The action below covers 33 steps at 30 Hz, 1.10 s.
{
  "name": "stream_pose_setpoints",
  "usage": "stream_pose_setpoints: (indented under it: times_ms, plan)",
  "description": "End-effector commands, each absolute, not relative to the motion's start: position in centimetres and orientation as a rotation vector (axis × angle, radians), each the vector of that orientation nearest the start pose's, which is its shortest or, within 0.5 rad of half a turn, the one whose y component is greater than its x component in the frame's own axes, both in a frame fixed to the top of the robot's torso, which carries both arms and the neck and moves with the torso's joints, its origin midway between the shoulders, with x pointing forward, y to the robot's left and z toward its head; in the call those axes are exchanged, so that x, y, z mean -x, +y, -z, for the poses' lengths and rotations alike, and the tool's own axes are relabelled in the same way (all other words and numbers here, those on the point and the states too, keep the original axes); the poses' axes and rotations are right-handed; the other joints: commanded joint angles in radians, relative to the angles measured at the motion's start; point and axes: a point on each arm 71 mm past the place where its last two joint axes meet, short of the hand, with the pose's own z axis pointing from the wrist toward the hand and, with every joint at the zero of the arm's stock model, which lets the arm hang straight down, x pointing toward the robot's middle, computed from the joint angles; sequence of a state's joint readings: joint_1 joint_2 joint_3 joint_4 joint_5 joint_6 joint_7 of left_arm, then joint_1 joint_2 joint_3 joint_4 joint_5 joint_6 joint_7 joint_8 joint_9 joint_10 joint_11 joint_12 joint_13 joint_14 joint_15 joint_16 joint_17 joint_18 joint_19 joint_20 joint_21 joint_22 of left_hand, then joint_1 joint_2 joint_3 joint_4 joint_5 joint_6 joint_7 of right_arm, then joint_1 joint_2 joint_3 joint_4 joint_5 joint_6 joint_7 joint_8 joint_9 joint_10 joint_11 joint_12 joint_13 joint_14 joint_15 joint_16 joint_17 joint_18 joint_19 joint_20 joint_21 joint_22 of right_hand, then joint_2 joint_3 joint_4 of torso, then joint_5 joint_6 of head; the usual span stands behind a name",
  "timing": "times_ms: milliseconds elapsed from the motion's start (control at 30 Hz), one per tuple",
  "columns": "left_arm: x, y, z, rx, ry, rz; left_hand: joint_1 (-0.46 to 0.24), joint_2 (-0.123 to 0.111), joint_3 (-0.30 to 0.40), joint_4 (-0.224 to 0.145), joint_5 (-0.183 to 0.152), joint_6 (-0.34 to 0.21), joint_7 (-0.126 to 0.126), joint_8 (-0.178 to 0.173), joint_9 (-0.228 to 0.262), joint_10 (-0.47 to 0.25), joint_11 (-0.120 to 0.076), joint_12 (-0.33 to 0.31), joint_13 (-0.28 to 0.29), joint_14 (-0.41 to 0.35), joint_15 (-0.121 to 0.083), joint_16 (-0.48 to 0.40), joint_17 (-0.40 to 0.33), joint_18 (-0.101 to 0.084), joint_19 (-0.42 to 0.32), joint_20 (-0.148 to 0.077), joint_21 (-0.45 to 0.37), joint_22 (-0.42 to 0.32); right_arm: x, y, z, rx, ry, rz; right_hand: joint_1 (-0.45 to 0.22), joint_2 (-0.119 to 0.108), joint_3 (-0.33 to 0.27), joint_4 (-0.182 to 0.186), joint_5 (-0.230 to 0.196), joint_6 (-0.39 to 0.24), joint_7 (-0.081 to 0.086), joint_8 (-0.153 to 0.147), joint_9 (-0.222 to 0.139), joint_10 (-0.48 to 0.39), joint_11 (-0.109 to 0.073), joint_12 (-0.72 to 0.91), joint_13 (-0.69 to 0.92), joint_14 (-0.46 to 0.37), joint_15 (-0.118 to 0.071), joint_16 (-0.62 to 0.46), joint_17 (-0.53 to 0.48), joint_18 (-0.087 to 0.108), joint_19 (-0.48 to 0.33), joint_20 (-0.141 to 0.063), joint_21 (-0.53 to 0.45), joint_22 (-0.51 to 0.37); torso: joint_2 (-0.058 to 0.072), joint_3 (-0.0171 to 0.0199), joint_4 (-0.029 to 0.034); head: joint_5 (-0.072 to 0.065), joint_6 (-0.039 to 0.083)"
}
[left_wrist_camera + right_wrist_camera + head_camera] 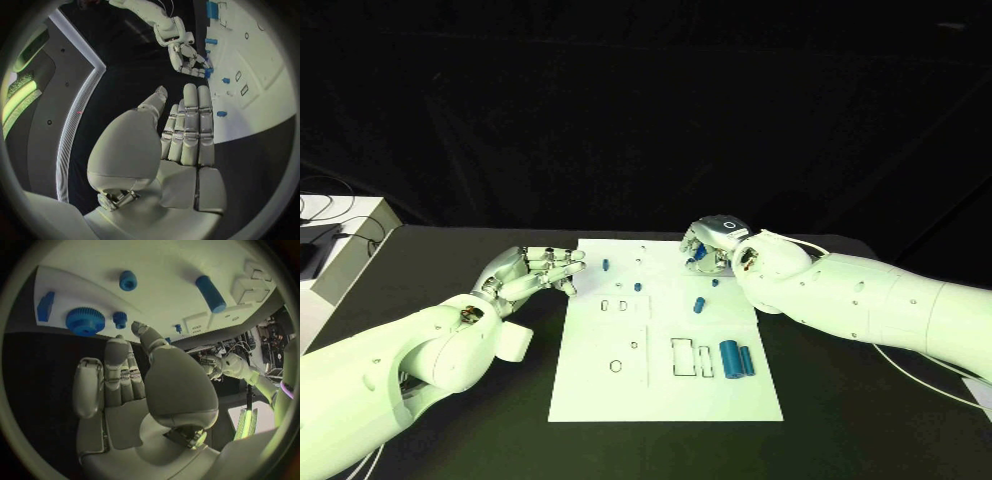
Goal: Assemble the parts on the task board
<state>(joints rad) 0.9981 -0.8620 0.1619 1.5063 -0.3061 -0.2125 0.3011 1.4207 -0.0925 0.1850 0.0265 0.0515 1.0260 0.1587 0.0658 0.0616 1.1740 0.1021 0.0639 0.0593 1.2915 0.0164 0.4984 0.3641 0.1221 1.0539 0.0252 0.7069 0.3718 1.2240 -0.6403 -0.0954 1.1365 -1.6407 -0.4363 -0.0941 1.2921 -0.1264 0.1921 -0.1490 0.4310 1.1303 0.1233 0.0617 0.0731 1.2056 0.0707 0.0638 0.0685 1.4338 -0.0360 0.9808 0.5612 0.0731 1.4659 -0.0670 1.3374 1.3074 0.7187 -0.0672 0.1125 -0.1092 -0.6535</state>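
Both robot hands are hovering at the far end of the task board point(668, 400), holding nothing.

In the head view the white task board is lying in the middle of the black table point(473, 440). The left robot hand point(535, 272) is sitting at centre left, just beside the board's upper left edge, its fingers point(190, 125) lying straight and close together, empty. The right robot hand point(711, 243) is hanging over the board's upper right corner, its fingers point(119, 370) curled toward the thumb, gripping nothing. Two blue cylinders point(737, 358) are lying side by side at the board's lower right. A blue gear point(85, 321) and small blue pegs point(606, 266) are standing near the board's top.
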Motion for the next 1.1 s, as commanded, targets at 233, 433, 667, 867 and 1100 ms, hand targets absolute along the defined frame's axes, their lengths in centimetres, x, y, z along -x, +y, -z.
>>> stream_pose_setpoints:
  times_ms: [233,433,667,867,1100]
  plan:
    - [-47.83,21.78,20.53,0.945,1.541,1.526,0.006,-0.003,-0.001,0.007,-0.003,-0.004,0.009,-0.003,0.001,-0.005,0.004,-0.006,-0.001,0.000,0.003,-0.006,-0.001,0.009,-0.002,0.000,-0.005,-0.002,-54.91,-21.19,20.29,0.286,1.527,-0.347,0.142,-0.091,-0.060,0.212,-0.008,-0.026,-0.026,0.000,-0.004,-0.316,0.070,0.002,-0.008,-0.008,0.045,0.009,-0.034,0.027,0.081,0.035,-0.070,0.048,0.000,-0.0011,0.0012,-0.001,-0.003]
    - [-47.85,21.93,20.58,0.948,1.542,1.522,0.006,-0.003,-0.001,0.007,-0.003,-0.004,0.009,-0.003,0.001,-0.005,0.004,-0.006,-0.001,0.000,0.003,-0.006,-0.001,0.009,-0.002,0.000,-0.005,-0.002,-54.84,-21.33,20.44,0.297,1.540,-0.348,0.218,-0.110,-0.082,0.319,-0.016,-0.049,-0.044,0.000,-0.005,-0.312,0.070,0.001,-0.010,-0.011,0.045,0.018,-0.053,0.029,0.081,0.036,-0.076,0.038,0.002,-0.0015,0.0000,0.001,-0.003]
    - [-47.87,21.98,20.62,0.949,1.543,1.520,0.007,-0.003,-0.002,0.007,-0.003,-0.005,0.010,-0.003,0.001,-0.006,0.004,-0.006,-0.001,0.000,0.003,-0.006,-0.001,0.008,-0.002,0.000,-0.005,-0.004,-54.89,-21.55,20.57,0.282,1.550,-0.349,0.149,-0.070,-0.057,0.199,-0.017,-0.050,-0.029,0.000,-0.004,-0.213,0.046,0.000,-0.010,-0.010,0.030,0.017,-0.072,0.028,0.081,0.029,-0.072,0.036,0.003,-0.0023,0.0007,0.000,-0.004]
    - [-47.89,21.97,20.70,0.950,1.545,1.520,0.007,-0.003,-0.002,0.007,-0.003,-0.005,0.010,-0.003,0.001,-0.006,0.004,-0.006,-0.001,0.000,0.003,-0.006,-0.001,0.008,-0.002,0.000,-0.005,-0.004,-55.01,-21.57,20.68,0.269,1.553,-0.359,0.089,-0.029,-0.002,0.115,-0.015,-0.041,-0.015,0.000,-0.004,-0.081,0.018,-0.006,-0.008,-0.005,0.012,0.011,-0.084,0.027,0.081,0.018,-0.067,0.037,0.004,-0.0030,0.0009,0.000,-0.004]
    - [-47.90,22.00,20.78,0.952,1.547,1.518,0.007,-0.003,-0.002,0.007,-0.003,-0.005,0.010,-0.003,0.001,-0.006,0.004,-0.006,-0.001,0.000,0.003,-0.006,-0.001,0.008,-0.002,0.000,-0.005,-0.004,-55.11,-21.64,20.69,0.258,1.544,-0.367,0.038,-0.016,0.098,0.060,-0.020,-0.042,-0.010,0.002,-0.003,-0.061,0.015,-0.004,-0.008,-0.004,0.011,-0.003,-0.096,0.032,0.080,0.020,-0.087,0.019,0.006,-0.0040,0.0029,-0.001,-0.008]
